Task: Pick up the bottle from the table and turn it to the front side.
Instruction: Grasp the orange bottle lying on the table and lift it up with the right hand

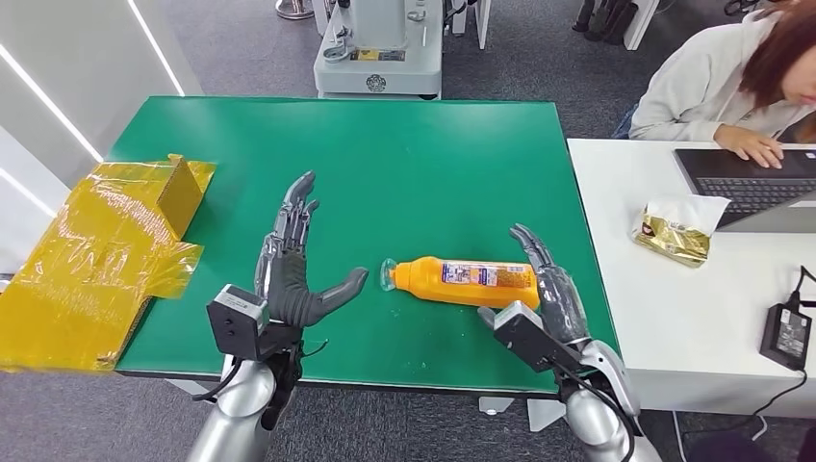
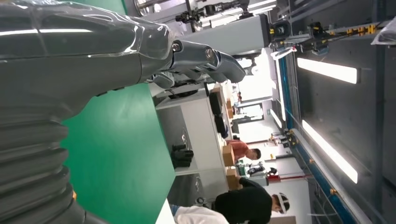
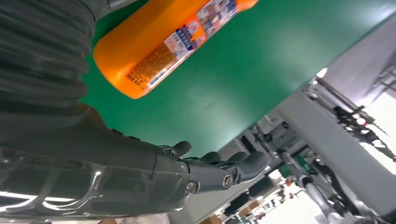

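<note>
An orange bottle [image 1: 467, 282] with a clear cap and a printed label lies on its side on the green table [image 1: 385, 164], cap pointing toward my left hand. My right hand [image 1: 550, 285] stands just beyond the bottle's base, fingers straight and apart, holding nothing. In the right wrist view the bottle [image 3: 163, 44] lies beside my right hand [image 3: 140, 172], apart from the fingers. My left hand [image 1: 293, 274] hovers over the table a short way from the cap, fingers spread, thumb pointing at the bottle. The left hand [image 2: 116, 51] holds nothing in its wrist view.
A yellow taped cardboard box [image 1: 106, 255] stands over the table's left edge. A white desk [image 1: 674, 318] on the right carries a foil packet [image 1: 675, 234], a laptop [image 1: 751, 188] and a power brick [image 1: 787, 334]; a person [image 1: 731, 82] sits there. A grey machine base [image 1: 378, 48] stands behind.
</note>
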Robot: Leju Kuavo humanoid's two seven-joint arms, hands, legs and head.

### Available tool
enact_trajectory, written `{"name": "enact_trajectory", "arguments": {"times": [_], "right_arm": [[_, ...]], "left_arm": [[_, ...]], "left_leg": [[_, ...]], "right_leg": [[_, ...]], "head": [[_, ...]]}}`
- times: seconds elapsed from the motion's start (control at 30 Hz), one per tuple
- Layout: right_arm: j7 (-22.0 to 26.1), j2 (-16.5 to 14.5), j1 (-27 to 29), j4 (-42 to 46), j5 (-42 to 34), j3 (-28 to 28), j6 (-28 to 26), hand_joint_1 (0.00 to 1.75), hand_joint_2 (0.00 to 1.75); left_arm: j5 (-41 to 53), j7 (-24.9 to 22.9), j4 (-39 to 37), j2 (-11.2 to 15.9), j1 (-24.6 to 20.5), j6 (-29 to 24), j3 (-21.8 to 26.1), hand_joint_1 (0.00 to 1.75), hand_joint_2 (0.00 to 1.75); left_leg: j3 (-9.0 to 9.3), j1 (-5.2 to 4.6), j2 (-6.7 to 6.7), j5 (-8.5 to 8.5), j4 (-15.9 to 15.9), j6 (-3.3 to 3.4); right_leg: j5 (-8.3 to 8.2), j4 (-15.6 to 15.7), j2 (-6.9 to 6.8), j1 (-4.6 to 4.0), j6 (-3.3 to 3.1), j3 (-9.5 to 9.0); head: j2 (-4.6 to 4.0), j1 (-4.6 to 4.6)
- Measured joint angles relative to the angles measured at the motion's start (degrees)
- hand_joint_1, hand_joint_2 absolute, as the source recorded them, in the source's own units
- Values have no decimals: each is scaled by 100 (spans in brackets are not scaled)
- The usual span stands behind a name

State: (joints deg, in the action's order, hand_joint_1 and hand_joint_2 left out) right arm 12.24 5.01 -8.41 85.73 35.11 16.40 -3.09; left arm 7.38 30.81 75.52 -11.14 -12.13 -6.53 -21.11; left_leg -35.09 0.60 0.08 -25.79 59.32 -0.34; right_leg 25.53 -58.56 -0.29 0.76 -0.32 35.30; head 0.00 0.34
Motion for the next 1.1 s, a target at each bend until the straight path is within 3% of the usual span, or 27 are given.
{"name": "enact_trajectory", "arguments": {"times": [0.17,0.57,0.87,1.1], "right_arm": [[-353,370,-578,-807,136,339,340,0,175],[-861,1681,-1475,-1872,-254,1464,1289,0,175],[-916,2234,-1600,-1998,-484,1981,1276,0,175],[-858,2367,-1581,-2054,-557,2127,898,0,175]], "left_arm": [[-66,12,-114,11,-74,32,-30,0,175],[-526,-82,-365,138,-244,278,-117,0,175],[-660,-81,-605,187,-331,337,-121,0,175],[-578,-64,-785,257,-402,235,-120,0,175]], "left_leg": [[0,0,2,0,1,0],[-3,-1,-3,-1,5,1],[-3,-1,-3,-1,4,1],[-3,-1,-2,-1,5,1]], "right_leg": [[-2,0,5,0,0,1],[-3,1,-1,1,3,1],[-3,1,-1,1,3,1],[-3,0,0,1,3,1]], "head": [[0,-1],[0,-1],[0,-1],[0,-2]]}}
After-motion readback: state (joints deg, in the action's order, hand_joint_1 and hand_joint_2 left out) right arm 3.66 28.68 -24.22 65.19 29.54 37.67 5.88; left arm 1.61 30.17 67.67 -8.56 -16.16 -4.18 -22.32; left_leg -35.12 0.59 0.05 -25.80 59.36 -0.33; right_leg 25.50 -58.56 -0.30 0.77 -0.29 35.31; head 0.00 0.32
